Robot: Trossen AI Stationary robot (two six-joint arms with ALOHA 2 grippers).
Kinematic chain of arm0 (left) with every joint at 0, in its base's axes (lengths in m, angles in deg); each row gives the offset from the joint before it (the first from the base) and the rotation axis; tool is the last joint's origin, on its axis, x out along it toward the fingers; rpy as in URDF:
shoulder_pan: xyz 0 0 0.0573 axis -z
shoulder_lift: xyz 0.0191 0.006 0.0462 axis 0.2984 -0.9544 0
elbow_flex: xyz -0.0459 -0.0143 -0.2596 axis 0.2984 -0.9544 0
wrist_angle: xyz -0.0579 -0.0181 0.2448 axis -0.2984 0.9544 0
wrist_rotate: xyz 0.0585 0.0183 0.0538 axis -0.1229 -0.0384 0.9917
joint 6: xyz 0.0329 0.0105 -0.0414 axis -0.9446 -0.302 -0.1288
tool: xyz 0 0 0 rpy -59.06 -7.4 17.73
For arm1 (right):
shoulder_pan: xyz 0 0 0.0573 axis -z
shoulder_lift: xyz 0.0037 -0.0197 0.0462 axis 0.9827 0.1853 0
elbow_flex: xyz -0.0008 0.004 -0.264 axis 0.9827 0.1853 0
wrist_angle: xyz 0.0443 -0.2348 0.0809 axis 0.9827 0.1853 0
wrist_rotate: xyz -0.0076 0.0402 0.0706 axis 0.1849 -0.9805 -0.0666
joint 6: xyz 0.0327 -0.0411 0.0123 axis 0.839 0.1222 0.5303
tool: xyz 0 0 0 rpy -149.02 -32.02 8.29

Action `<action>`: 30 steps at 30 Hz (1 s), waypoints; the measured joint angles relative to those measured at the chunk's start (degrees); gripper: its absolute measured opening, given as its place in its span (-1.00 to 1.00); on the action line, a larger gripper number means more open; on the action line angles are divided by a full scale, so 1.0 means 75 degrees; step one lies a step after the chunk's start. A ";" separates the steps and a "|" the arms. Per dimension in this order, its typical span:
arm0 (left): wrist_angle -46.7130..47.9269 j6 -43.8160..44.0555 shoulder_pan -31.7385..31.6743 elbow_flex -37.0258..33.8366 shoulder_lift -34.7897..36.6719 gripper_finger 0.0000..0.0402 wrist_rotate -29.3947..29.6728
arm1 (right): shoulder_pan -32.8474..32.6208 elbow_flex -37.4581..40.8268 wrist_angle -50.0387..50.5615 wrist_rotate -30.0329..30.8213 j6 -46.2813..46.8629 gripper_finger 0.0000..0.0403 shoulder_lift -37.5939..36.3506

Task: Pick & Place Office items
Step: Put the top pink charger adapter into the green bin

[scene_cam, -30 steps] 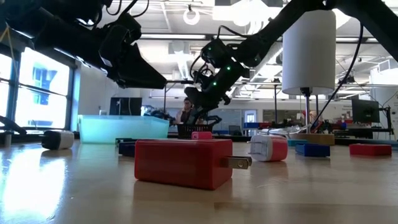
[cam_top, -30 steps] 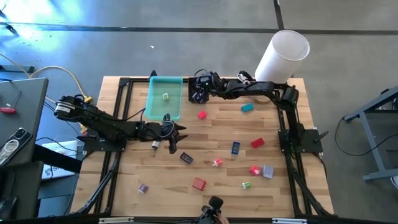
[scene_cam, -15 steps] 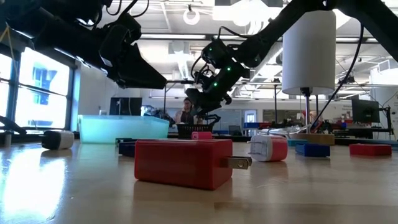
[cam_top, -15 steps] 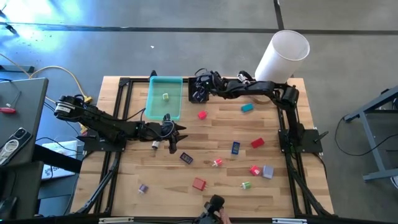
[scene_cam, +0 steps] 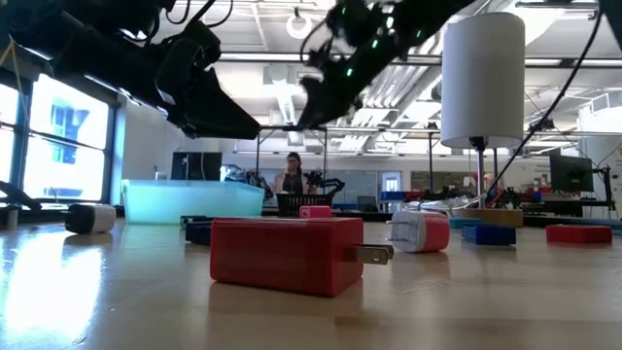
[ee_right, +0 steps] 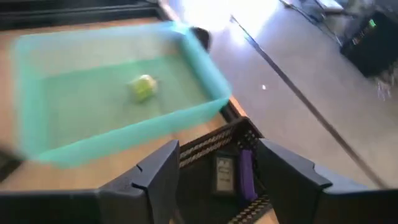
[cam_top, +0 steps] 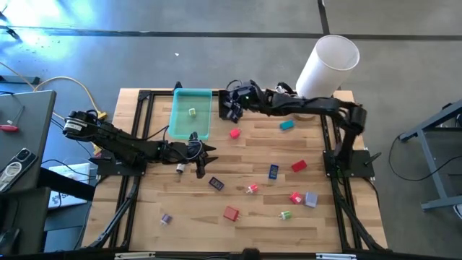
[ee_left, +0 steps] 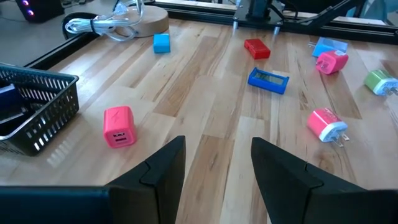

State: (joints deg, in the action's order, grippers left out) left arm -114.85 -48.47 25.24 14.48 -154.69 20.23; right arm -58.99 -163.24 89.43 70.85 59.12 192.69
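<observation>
Small office items lie scattered on the wooden table: a pink block (cam_top: 234, 133), a teal one (cam_top: 287, 125), a red one (cam_top: 299, 166), a blue one (cam_top: 273, 172) and a red plug block (scene_cam: 287, 255) near the front. A green item (ee_right: 143, 87) lies in the teal tray (cam_top: 189, 123). A black wire basket (ee_right: 231, 140) beside the tray holds a dark piece (ee_right: 222, 173) and a purple piece (ee_right: 245, 168). My right gripper (ee_right: 217, 171) hangs open above the basket, holding nothing. My left gripper (ee_left: 214, 165) stands open at mid-left (cam_top: 202, 165), above bare wood.
A tall white cylinder (cam_top: 328, 65) stands at the far right corner. A coiled cable on a wooden disc (ee_left: 124, 22) lies at the far edge. Black frame rails run along the table's left and right sides. A person shows in the room beyond (scene_cam: 292, 175).
My right gripper has risen from just over the black basket to well above it, drawing back a little toward the table's right edge. The basket stays where it was, and my right gripper has opened and let a piece go into it. My left arm has kept still.
</observation>
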 joint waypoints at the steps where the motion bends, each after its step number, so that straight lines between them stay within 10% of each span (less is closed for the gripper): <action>1: 0.0003 0.0000 0.0002 0.0000 0.0000 -0.11 0.0000 | -0.0119 -0.0007 0.0429 0.0008 -0.0132 0.01 -0.0230; 16: 0.0136 0.0000 0.0026 0.0000 0.0000 -0.11 0.0000 | -0.1648 0.0063 0.7327 -0.0577 0.2209 0.01 -0.1974; 30: 0.0179 0.0128 0.0026 0.0000 0.0000 -0.11 -0.0003 | -0.2077 0.2075 0.5769 -0.1567 0.2897 0.01 -0.1978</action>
State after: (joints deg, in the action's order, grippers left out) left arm -113.52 -47.50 25.44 14.48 -154.69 20.21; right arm -74.57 -147.68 132.70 59.10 80.84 177.86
